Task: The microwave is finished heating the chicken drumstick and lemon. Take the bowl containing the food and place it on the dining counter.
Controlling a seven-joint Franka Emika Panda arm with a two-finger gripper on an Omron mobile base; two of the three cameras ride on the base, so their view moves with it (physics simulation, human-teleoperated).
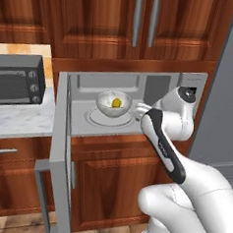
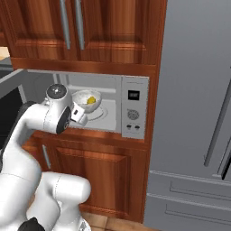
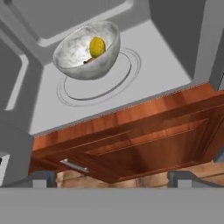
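The microwave (image 1: 157, 87) (image 2: 133, 113) stands with its door (image 1: 62, 144) swung wide to the left. Inside, the whitish marbled bowl (image 1: 113, 104) (image 2: 86, 101) (image 3: 83, 48) rests on the round turntable (image 3: 109, 81). In it lies the yellow lemon (image 1: 116, 103) (image 2: 91, 99) (image 3: 97, 46), and a brown sliver of the chicken drumstick (image 3: 89, 61) peeks out beside it. My gripper (image 1: 138, 110) (image 2: 81, 115) (image 3: 113, 181) is open and holds nothing. It hovers at the cavity's front edge, just right of the bowl and apart from it. The dining counter is out of view.
A dark toaster oven (image 1: 17, 79) sits on a marble worktop (image 1: 19, 120) left of the open door. Wooden cabinets (image 1: 120, 20) hang above the microwave and more (image 3: 144, 144) stand below it. A tall grey fridge (image 2: 198, 113) stands to the right.
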